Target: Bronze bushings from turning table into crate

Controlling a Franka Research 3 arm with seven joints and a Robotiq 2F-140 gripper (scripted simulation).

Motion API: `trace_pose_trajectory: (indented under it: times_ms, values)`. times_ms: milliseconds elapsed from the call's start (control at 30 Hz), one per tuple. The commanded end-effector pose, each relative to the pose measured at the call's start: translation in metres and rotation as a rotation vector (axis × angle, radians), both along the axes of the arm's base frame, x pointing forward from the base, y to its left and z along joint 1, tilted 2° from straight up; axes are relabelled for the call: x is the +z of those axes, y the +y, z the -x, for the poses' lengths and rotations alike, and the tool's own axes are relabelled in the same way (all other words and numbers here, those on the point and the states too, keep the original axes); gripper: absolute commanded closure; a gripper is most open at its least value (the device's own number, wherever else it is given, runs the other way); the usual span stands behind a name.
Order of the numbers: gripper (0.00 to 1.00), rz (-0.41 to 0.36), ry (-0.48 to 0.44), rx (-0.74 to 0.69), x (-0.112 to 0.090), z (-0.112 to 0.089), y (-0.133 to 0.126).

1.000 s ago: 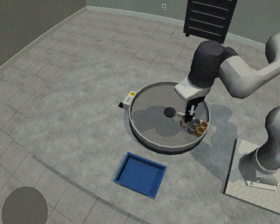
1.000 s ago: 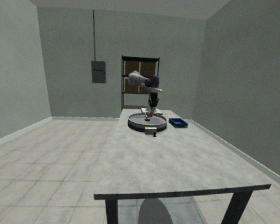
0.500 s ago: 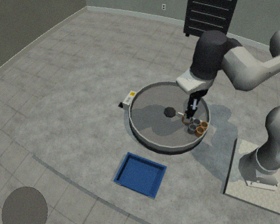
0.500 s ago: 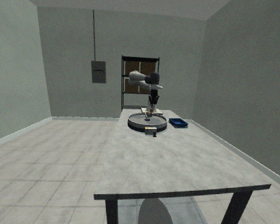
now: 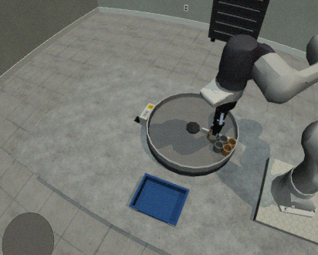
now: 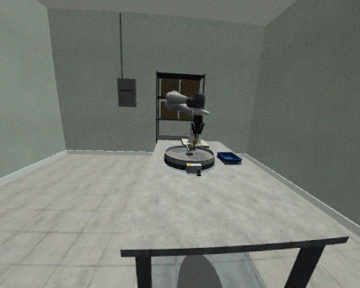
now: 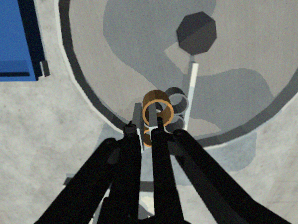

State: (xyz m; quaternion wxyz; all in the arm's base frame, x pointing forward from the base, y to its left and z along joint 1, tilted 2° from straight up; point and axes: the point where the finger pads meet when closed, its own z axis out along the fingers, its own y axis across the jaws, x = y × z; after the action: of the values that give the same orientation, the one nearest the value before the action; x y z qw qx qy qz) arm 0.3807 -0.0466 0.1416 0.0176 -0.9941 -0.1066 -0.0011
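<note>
The round grey turning table (image 5: 191, 131) holds a cluster of bushings near its right rim. My gripper (image 5: 217, 130) is shut on the wall of a bronze bushing (image 7: 158, 110) and holds it just above the table; the same bushing shows in the top view (image 5: 211, 135). Two more bronze bushings (image 5: 231, 142) (image 5: 227, 149) and two steel bushings (image 5: 223, 138) (image 5: 218, 145) stand on the table below and beside it. In the wrist view a steel bushing (image 7: 176, 99) sits right of the held one. The blue crate (image 5: 159, 198) lies on the table top in front of the turning table, empty.
A dark hub (image 5: 192, 127) marks the turning table's centre. A small white control box (image 5: 147, 112) sits at its left rim. The robot base (image 5: 298, 193) stands at the right. A dark shelf unit (image 5: 236, 17) is at the back.
</note>
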Motion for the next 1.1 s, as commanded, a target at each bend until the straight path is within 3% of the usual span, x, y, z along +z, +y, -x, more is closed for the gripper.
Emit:
trace_pose_trajectory:
  times_ms: [0, 667, 933, 1067]
  values:
    - [1.00, -0.001, 0.002, 0.003, 0.001, 0.001, -0.001]
    - [1.00, -0.001, 0.002, 0.003, 0.002, -0.001, 0.003]
    - [1.00, -0.001, 0.002, 0.003, 0.003, -0.009, 0.030]
    - [1.00, -0.001, 0.002, 0.003, 0.004, -0.019, 0.065]
